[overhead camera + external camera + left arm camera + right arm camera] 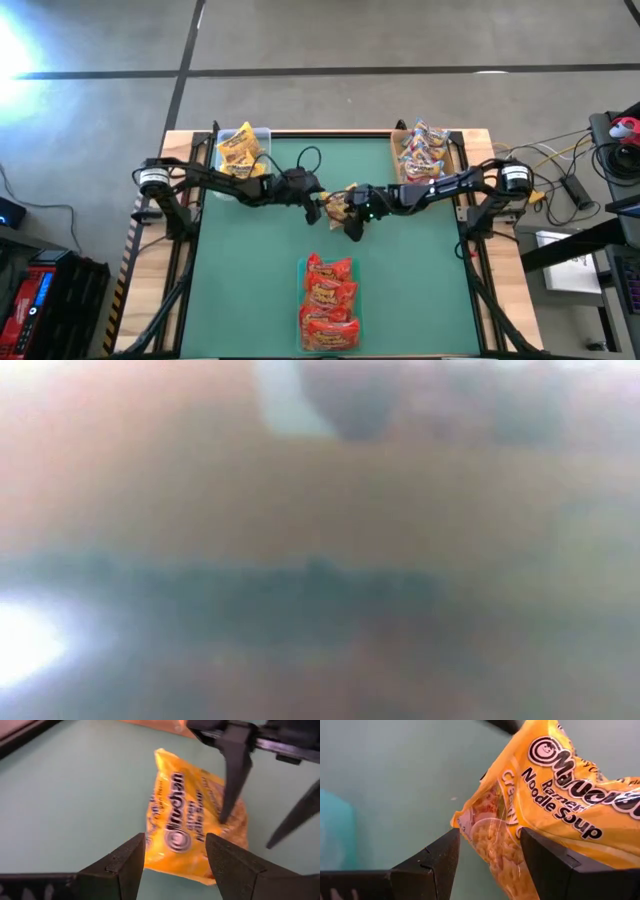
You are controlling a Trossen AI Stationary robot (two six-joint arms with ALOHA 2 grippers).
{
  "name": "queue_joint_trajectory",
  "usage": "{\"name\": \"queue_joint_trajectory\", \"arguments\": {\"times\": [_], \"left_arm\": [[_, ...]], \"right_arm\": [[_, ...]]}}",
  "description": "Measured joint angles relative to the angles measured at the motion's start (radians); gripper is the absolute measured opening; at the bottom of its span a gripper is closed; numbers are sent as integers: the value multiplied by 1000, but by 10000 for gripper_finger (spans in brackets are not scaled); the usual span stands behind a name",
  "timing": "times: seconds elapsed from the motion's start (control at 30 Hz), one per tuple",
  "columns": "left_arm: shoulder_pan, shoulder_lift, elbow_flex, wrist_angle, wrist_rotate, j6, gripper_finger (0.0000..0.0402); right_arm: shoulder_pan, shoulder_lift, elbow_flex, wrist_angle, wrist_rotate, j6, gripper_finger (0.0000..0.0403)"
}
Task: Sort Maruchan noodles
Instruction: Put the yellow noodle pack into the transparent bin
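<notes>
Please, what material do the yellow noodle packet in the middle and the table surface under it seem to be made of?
The yellow packet looks like thin glossy plastic film: it crinkles, shines, and has a clear window showing noodles. The green table surface looks like a smooth matte mat, perhaps rubber or vinyl; it shows no glare, but its exact material cannot be told.

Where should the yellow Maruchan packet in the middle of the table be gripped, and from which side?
Probably by a thin crimped edge: the yellow packet lies loose on the green mat, and its noodle-filled middle is bulky. The left gripper faces such an edge with fingers open.
</notes>
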Motion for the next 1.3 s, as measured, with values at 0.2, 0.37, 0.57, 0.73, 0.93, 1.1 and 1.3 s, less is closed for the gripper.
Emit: {"name": "queue_joint_trajectory", "arguments": {"times": [0.2, 0.37, 0.57, 0.73, 0.93, 1.1, 1.3], "left_arm": [[44, 0, 0, 3, 110, 19, 192], [70, 0, -4, 5, 127, 17, 192], [72, 0, -7, 10, 109, 15, 192], [72, 0, -5, 0, -142, 13, 192], [71, 0, -5, -66, -116, -37, 192], [72, 15, -5, 3, 136, -56, 192], [72, 43, -5, 69, 223, -85, 192]], "right_arm": [[51, -23, -2, -32, 2, 36, 203], [92, -45, -2, -93, 115, 94, 203], [156, -76, -3, -127, 196, 162, 203], [199, -90, -3, -176, 328, 216, 203], [216, -66, -6, -217, 386, 306, 203], [220, -51, -10, -208, 389, 337, 203], [230, -48, -28, -210, 408, 349, 203]]}}
